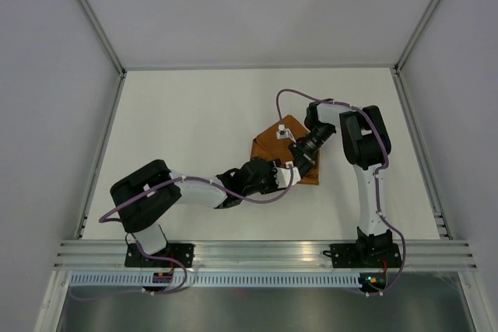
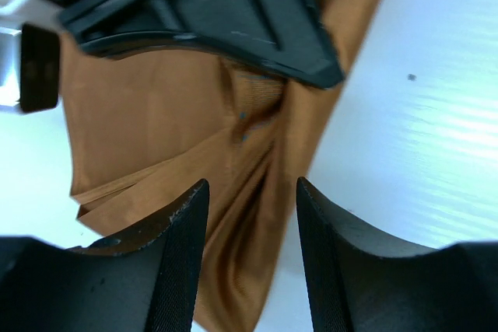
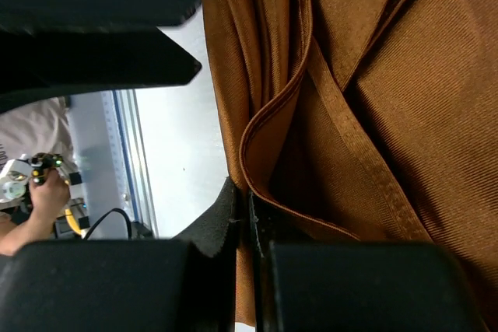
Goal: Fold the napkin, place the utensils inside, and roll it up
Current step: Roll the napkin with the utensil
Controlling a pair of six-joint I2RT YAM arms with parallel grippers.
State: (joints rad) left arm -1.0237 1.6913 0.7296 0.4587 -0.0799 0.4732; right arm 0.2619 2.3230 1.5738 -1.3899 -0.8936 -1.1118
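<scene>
The napkin (image 1: 270, 145) lies folded and bunched on the white table, right of centre; its rust-orange folds fill the right wrist view (image 3: 389, 114). My right gripper (image 1: 299, 156) is over it and is shut on a folded hem of the napkin (image 3: 247, 196). From the near left, my left gripper (image 1: 277, 176) meets the cloth's near edge. Its fingers stand open (image 2: 251, 184), with a wrinkled ridge of napkin (image 2: 156, 130) below the gap and not pinched. The right gripper's black body (image 2: 218, 5) is close ahead of the left one. The utensils are hidden or out of view.
The white table (image 1: 194, 130) stretches to the left and back, enclosed by grey walls. An aluminium rail (image 1: 264, 253) runs along the near edge by both arm bases. The two grippers crowd together over the napkin.
</scene>
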